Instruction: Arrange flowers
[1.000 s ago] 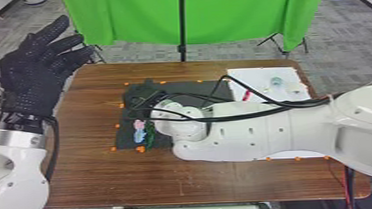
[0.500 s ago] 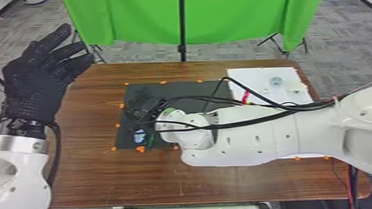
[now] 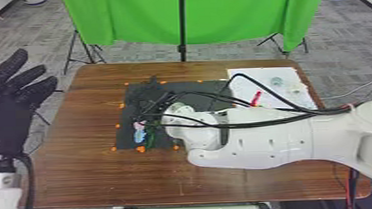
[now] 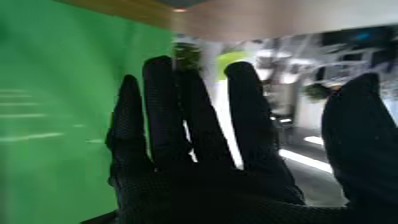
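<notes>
– Where are the flowers [image 3: 140,135] seen?
– On the dark mat [image 3: 191,88], toward its near left corner; pink and blue are shown, with green beside them.
– And the right hand [image 3: 152,99]?
– It is held over the mat, just beyond the flowers. In the wrist view its fingers are straight and spread, the thumb set apart. Whether anything is touched cannot be told.
– The left hand [image 3: 13,93]?
– It is raised off the table's left side, fingers straight and fanned.
– What of the surface?
– Brown, grained wood [image 3: 123,179]. The mat is edged with orange marks [image 3: 140,149]; at its right a white sheet [image 3: 293,96] is laid, with a red thing [image 3: 256,98] on the right arm above it.
– The room?
– A green curtain [image 3: 242,15] is hung behind, crossed by a black pole [image 3: 183,27], above grey carpet [image 3: 136,54].
</notes>
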{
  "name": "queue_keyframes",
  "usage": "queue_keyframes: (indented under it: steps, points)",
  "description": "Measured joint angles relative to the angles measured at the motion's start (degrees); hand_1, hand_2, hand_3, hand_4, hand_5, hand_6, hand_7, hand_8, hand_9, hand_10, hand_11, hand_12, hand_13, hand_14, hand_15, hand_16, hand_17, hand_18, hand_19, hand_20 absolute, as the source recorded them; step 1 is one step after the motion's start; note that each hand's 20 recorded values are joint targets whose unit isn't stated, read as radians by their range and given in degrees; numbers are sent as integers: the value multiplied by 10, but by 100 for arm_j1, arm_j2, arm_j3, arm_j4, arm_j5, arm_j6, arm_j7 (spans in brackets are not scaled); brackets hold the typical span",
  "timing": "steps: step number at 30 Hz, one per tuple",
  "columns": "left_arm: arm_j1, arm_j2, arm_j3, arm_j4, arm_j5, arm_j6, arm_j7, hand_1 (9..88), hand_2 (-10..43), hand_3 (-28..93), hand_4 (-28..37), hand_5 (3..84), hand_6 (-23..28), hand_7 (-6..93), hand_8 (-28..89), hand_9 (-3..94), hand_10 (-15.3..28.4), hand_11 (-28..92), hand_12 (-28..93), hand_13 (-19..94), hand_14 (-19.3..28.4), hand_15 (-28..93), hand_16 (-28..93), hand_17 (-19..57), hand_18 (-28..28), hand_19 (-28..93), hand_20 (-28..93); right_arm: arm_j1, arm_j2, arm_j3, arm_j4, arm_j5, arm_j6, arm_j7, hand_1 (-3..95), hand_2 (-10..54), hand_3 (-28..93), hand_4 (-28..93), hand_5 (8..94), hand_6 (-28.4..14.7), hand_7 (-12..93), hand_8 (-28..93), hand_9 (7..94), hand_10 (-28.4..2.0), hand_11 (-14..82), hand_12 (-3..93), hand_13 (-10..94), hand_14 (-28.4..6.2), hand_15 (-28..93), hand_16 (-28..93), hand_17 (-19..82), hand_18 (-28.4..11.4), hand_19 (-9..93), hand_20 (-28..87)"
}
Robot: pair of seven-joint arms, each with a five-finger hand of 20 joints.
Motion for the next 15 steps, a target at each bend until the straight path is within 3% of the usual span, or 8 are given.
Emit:
queue_keyframes:
  steps: [3,7,15]
  points:
    - [458,-173,-31,-10,-74,56,174,212,94,772,-283,354,96,125,-88,308,201,277,102,254,281,556,-111,-49,252,714,67,-320,341,519,-288,115,-1,532,195,50,809,-266,434,-24,185,-142,463,-195,191,144,403,-178,590,87,130,-224,693,285]
    - [805,-274,-28,-2,-100,65,117,209,94,772,-283,351,95,126,-88,307,200,276,102,255,283,567,-109,-40,248,742,83,-847,888,1394,-661,331,37,893,219,38,802,-261,439,-30,173,-136,493,-197,202,142,452,-178,613,85,179,-229,750,287]
    - [653,-310,120,28,-99,112,15,205,94,771,-283,345,90,127,-87,302,199,271,103,255,284,584,-116,-41,241,744,100,-2061,1878,3236,-1092,269,93,1290,242,16,800,-256,480,-36,175,-134,520,-203,204,138,474,-184,624,82,199,-239,792,270]
